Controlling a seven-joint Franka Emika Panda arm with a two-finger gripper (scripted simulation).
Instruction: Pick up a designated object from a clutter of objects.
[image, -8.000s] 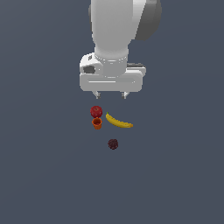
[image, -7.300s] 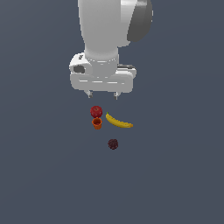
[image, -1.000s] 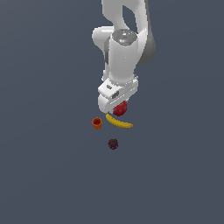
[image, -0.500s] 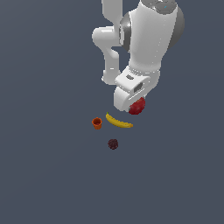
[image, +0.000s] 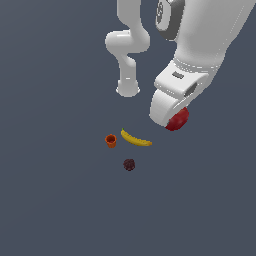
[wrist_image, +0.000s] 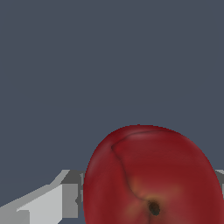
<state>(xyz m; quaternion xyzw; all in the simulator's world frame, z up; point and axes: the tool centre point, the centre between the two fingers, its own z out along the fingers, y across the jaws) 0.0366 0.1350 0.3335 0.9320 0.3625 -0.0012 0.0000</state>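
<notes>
Gripping the glossy round red apple (image: 177, 119) right of centre, the white gripper (image: 170, 112) hangs over a plain, unmarked dark grey floor (image: 55, 200). No writing is legible anywhere.

Plain dark slate-grey floor (image: 50, 210), even light.

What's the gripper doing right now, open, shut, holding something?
Gripper: shut on the red apple, lifted clear of the cup, banana and dark ball.

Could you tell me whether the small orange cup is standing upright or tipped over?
Upright: in the exterior view the orange cup shows its open rim facing up, beside the banana.
</notes>
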